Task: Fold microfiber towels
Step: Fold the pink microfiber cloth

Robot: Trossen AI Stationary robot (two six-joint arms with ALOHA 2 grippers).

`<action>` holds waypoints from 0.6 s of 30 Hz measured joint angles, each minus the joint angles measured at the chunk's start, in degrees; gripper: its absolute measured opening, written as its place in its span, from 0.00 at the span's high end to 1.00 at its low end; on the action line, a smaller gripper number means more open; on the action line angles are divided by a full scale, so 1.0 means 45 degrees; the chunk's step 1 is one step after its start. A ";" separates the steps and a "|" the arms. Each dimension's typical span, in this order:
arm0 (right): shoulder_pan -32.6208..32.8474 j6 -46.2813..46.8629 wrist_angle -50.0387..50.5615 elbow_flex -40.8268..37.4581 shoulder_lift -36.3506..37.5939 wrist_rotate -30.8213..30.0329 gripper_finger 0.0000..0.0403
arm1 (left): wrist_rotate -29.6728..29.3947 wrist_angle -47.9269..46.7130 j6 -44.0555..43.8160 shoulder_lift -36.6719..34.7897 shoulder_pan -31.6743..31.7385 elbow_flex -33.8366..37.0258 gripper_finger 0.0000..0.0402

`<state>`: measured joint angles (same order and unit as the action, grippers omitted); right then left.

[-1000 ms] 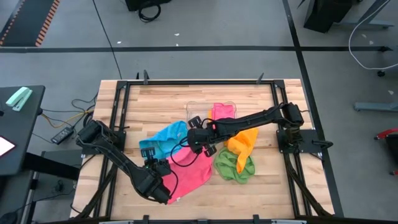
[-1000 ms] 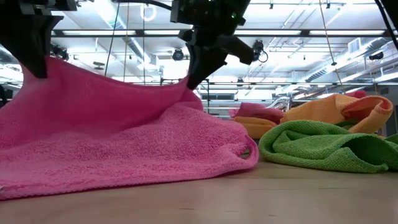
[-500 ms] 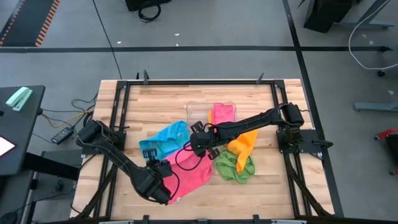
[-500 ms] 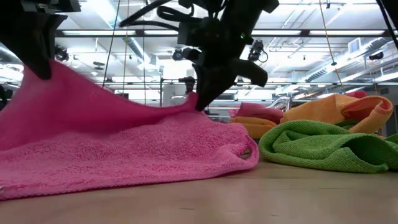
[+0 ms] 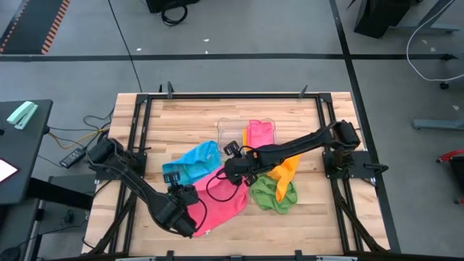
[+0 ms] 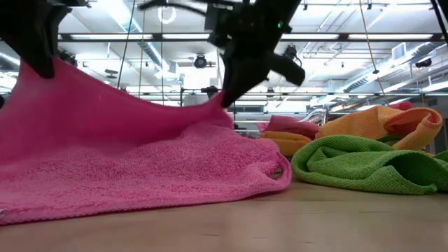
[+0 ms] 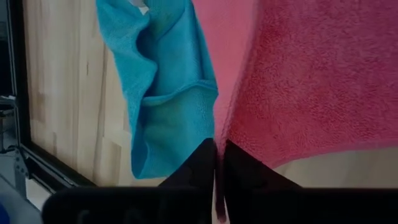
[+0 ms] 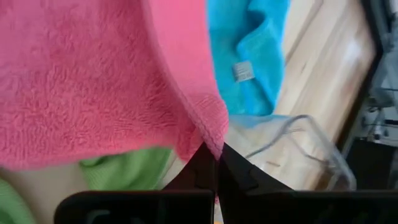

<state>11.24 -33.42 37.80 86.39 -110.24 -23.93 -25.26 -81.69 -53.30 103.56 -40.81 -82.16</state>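
Observation:
A pink towel (image 5: 217, 201) lies near the table's front, with its two far parts lifted. My left gripper (image 5: 185, 196) is shut on the towel's left part and my right gripper (image 5: 236, 172) on its far right corner. In the low view the cloth (image 6: 140, 168) rises to both grippers and sags between them, while its near part rests on the table. A blue towel (image 5: 191, 162) lies crumpled behind it. A green towel (image 5: 273, 193) and an orange towel (image 5: 285, 167) lie to the right. My left gripper pinches the pink towel's edge (image 7: 231, 138) between its two fingers, coming slanting down from the near left. The cloth is lifted there and slopes down to the table. My right gripper pinches the pink towel's hemmed corner (image 8: 211, 138) between its two fingers, slanting down from the far right. The corner is lifted and the cloth falls away slack to the table.
A clear plastic tray (image 5: 230, 127) stands behind the towels with another pink towel (image 5: 259, 132) in it. Black frame rails (image 5: 141, 138) run along the table's sides. Bare wood shows at the far left and near right.
My right gripper has shifted a little toward the table's near right with the pink towel's corner still pinched, and it has rolled slightly. The stretch of cloth between the grippers sags a bit more. The towel's near part has stayed on the table.

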 joint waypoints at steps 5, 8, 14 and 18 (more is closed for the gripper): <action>0.0368 0.0160 0.0104 0.0094 0.0386 0.0514 0.98 | 0.0001 0.0813 0.0274 -0.0294 -0.0116 -0.0003 0.95; 0.0619 0.0316 0.0285 0.0084 0.0427 0.0715 0.98 | 0.0045 0.1219 0.0552 -0.0290 -0.0165 -0.0003 0.97; 0.0929 0.0531 0.0268 0.0079 0.0910 -0.0774 0.98 | 0.0361 0.0613 0.0290 -0.0290 -0.0226 0.0001 0.95; 0.0946 0.1085 0.0464 0.0079 0.1144 -0.1037 0.98 | 0.0589 0.0482 -0.0015 -0.0285 -0.0273 0.0001 0.93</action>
<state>15.50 -28.54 39.88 86.74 -105.09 -28.60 -22.61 -79.53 -53.36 102.28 -42.04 -82.15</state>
